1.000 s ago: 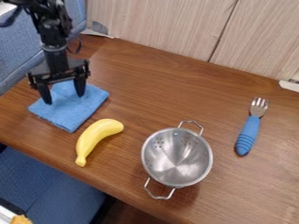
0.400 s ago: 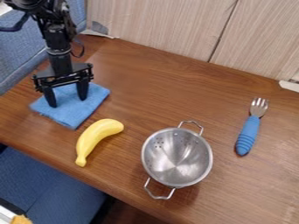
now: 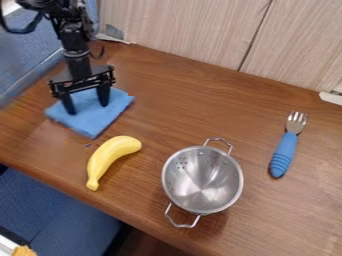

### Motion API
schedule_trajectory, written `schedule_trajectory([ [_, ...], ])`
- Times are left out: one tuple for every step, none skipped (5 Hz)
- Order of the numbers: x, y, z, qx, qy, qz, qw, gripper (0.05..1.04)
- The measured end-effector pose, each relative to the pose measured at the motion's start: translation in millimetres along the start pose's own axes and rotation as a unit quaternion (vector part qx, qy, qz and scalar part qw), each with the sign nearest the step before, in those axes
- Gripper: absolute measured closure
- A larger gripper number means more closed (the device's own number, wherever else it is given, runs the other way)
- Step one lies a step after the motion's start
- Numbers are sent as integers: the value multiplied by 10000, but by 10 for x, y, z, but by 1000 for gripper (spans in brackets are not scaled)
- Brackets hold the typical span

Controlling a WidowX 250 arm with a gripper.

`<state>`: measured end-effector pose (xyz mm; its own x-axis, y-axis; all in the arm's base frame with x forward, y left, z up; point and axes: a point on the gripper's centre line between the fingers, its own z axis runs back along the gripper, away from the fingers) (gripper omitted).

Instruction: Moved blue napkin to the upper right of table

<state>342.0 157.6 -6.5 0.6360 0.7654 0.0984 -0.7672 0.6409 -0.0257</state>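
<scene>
blue napkin (image 3: pixel 93 123): upper left of the table (image 3: pixel 200 100), just beyond the banana (image 3: pixel 110 157)
end effector (image 3: pixel 87 107): open, spread, tips on the napkin
task progress: contact made, goal seemingly far off
upper right: still to reach, toward the fork (image 3: pixel 288 145), then lift clear

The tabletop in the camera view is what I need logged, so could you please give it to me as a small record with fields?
surface: brown wooden table
gripper: open, its two fingers spread over the napkin
blue napkin: at the table's upper left in view, not at the upper right
yellow banana: below the napkin in view, not touching it
metal colander: right of the banana, open side up, two wire handles
fork: far right, blue handle, tines toward the wall
</scene>
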Motion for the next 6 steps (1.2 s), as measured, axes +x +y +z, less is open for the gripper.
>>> schedule_trajectory([
  [54, -326, -22, -204, 92, -209, 9995, 83],
  [80, -783, -45, -293, 211, -575, 9977, 83],
  [40, -1267, -38, -608, 305, -967, 9930, 83],
  [-102, -1582, -15, -804, 334, -1460, 9854, 83],
  [-309, -1802, -6, -967, 374, -1934, 9756, 83],
  [-570, -2024, 10, -1156, 445, -2500, 9603, 82],
])
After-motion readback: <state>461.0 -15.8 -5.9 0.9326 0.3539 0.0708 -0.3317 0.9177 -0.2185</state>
